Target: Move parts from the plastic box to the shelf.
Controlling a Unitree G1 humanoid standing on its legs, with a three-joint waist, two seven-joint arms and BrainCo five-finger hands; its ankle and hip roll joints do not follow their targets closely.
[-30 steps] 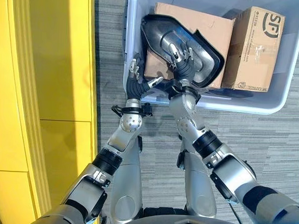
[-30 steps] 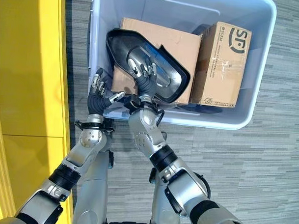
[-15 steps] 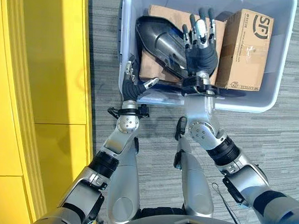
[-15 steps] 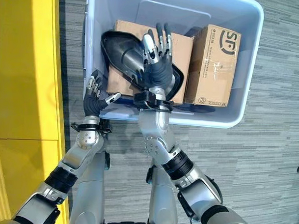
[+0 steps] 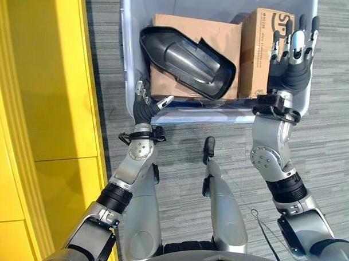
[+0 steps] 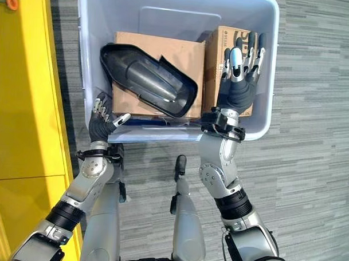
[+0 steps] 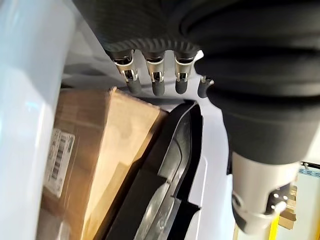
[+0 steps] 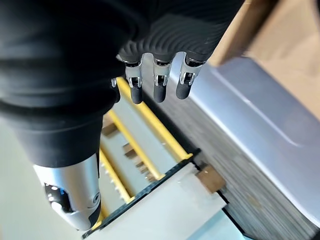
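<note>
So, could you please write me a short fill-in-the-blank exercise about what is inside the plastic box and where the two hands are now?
1. The black part lies on top of the wide ____ box.
2. The right hand, fingers straight, is raised over the ____ cardboard box.
3. The left hand is at the near left corner of the ____ box.
4. The yellow shelf stands on the robot's ____ side.

Missing words: cardboard; upright; plastic; left

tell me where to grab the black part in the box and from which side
Probably by its raised rim, from above. The black part lies tilted across the larger cardboard box, hollow side up, so its long edges are exposed. Its end near the left hand overhangs the carton, leaving finger room.
</note>
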